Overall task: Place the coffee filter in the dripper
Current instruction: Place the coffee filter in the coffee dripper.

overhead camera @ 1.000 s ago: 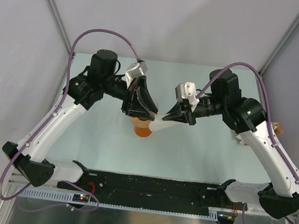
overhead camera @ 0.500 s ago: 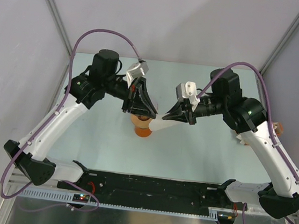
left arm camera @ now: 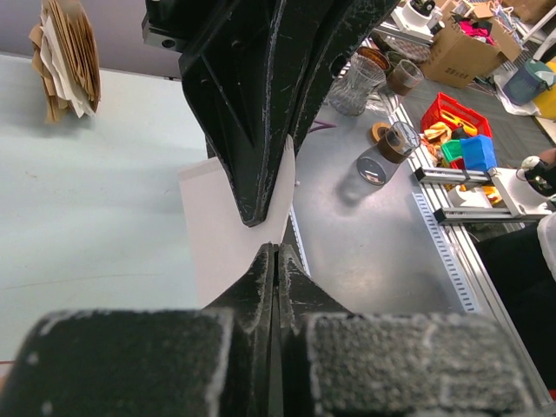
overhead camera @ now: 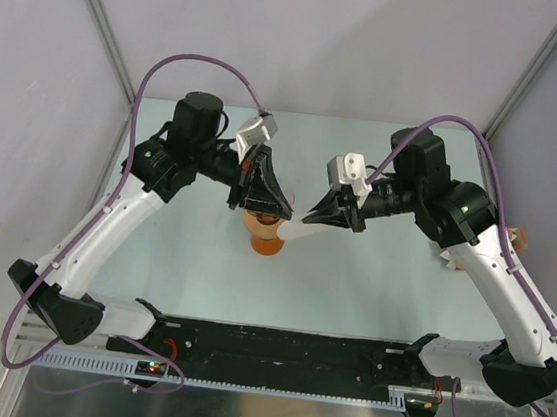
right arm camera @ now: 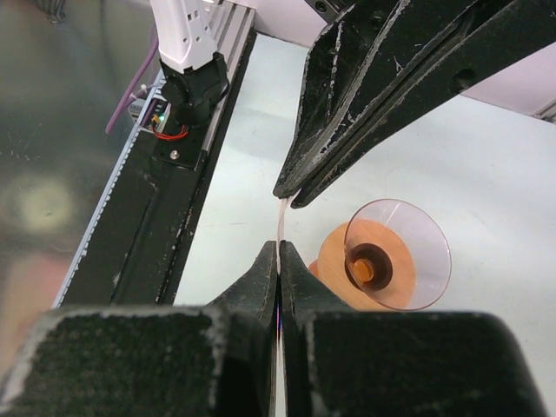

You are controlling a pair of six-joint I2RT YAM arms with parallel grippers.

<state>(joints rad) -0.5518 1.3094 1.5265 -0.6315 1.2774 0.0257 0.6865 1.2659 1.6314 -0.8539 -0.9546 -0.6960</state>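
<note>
The coffee filter (left arm camera: 217, 234), a flat white paper, hangs between my two grippers high above the table. From the right wrist it shows edge-on as a thin white sliver (right arm camera: 281, 217). My left gripper (left arm camera: 276, 249) is shut on one edge of the filter. My right gripper (right arm camera: 278, 246) is shut on the opposite edge, and the tips of the two grippers almost meet. The dripper (right arm camera: 398, 252), a clear funnel on an orange base, stands on the table below the filter. From above, the dripper (overhead camera: 267, 239) is partly hidden under the left gripper (overhead camera: 262, 205), with the right gripper (overhead camera: 320, 216) close by.
A tan-and-white stack of coffee filters (left arm camera: 68, 52) lies at the table's edge. A black rail (overhead camera: 283, 345) runs along the near edge between the arm bases. Grey walls enclose the back and sides.
My left gripper's jaws have closed on the filter's edge. Both arms have stayed almost where they were, and the right gripper has kept its grip.
</note>
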